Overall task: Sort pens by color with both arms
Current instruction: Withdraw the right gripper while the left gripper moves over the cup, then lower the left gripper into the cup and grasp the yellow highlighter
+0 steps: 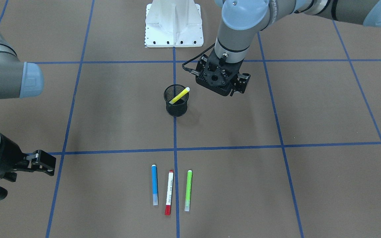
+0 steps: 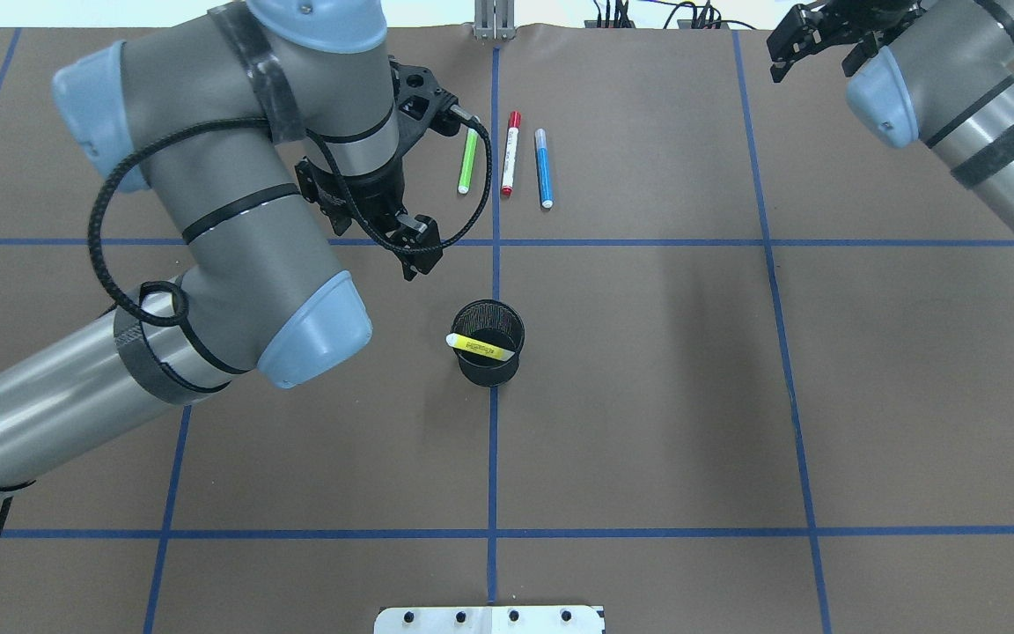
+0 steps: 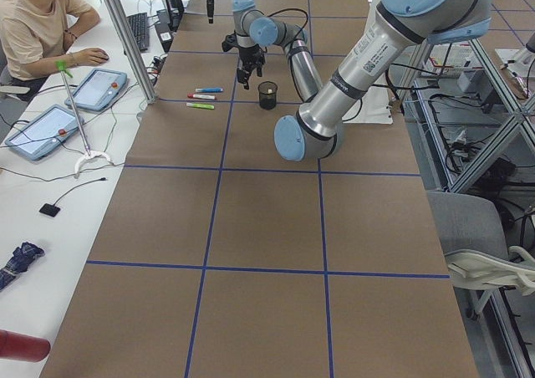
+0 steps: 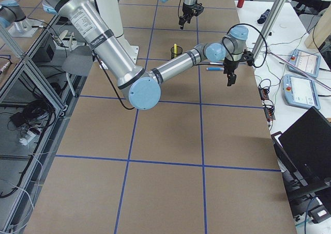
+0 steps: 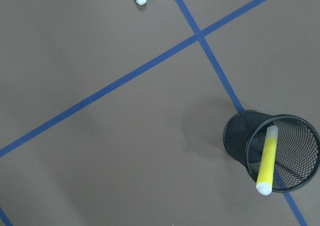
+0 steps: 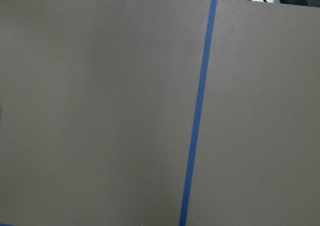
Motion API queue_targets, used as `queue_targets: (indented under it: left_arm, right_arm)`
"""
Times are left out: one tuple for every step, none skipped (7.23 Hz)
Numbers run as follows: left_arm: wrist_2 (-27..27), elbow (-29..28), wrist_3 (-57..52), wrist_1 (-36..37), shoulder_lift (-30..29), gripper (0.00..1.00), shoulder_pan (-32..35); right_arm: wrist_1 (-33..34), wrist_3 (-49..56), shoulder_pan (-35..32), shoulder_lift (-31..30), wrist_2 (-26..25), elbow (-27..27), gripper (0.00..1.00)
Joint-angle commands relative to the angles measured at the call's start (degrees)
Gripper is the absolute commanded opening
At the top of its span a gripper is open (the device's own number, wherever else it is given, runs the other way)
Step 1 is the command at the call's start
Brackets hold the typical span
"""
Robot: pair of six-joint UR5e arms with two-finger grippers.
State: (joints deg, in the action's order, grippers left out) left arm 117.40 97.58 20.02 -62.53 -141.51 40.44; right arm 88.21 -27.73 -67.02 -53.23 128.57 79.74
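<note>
**On the brown table, one pen in the cup and three in a row**

Beside the black mesh cup at the table's centre hangs the left gripper, its fingers apart and holding nothing. The yellow pen leans in the cup with its pale cap past the rim. The blue pen, the white pen with red ends and the green pen lie side by side, close but not touching, on the side of the table away from the robot. The right gripper hovers well apart from them near the table's far edge, seemingly spread and empty.

Risks, as I judge them:
- The cup looks light, so an arm brushing the jutting yellow cap could tip it.
- Fingers closing on one pen could knock its close neighbour.
- Both arms reaching for the short row could crowd each other.

Hard to make out:
- Neither wrist camera shows its own fingers.
- The right wrist view shows only brown paper, blue tape and some cables and equipment past the table's edge.
- The yellow pen's lower end is hidden inside the cup.
- The right gripper is partly cut off at the frame edges.
- The print on the pens is too small to read.
</note>
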Motion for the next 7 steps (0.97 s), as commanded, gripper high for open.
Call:
queue_targets:
  left_arm:
    - [-6.5, -3.0, -4.6, 2.0, -1.8, 0.97, -4.6]
    - [-7.2, -7.3, -5.3, 2.1, -4.8, 0.97, -6.1]
    - [-7.1, -14.3, -6.9, 4.8, -10.7, 0.95, -6.2]
    - [-7.1, -18.8, -7.9, 6.3, -14.5, 0.94, -6.4]
    - [-6.9, -20.2, -7.9, 6.5, -14.9, 0.94, -6.6]
    - [-6.9, -22.4, -7.9, 6.6, -15.1, 0.94, -7.2]
    - [-6.8, -24.3, -7.9, 7.7, -15.9, 0.94, -7.7]
  right_arm:
    - [0.0, 3.4, -1.5, -2.2, 0.4, 0.5, 0.99]
    - [0.0, 3.4, -1.7, -2.3, 0.4, 0.5, 0.99]
    - [0.0, 3.4, -1.7, -2.2, 0.4, 0.6, 0.99]
    - [0.0, 3.4, -1.8, -2.3, 0.3, 0.5, 0.99]
    - [0.0, 3.4, -1.8, -2.3, 0.3, 0.4, 0.99]
    - [0.0, 3.4, -1.8, -2.3, 0.3, 0.4, 0.99]
    - [0.0, 3.4, -1.7, -2.5, 0.3, 0.3, 0.99]
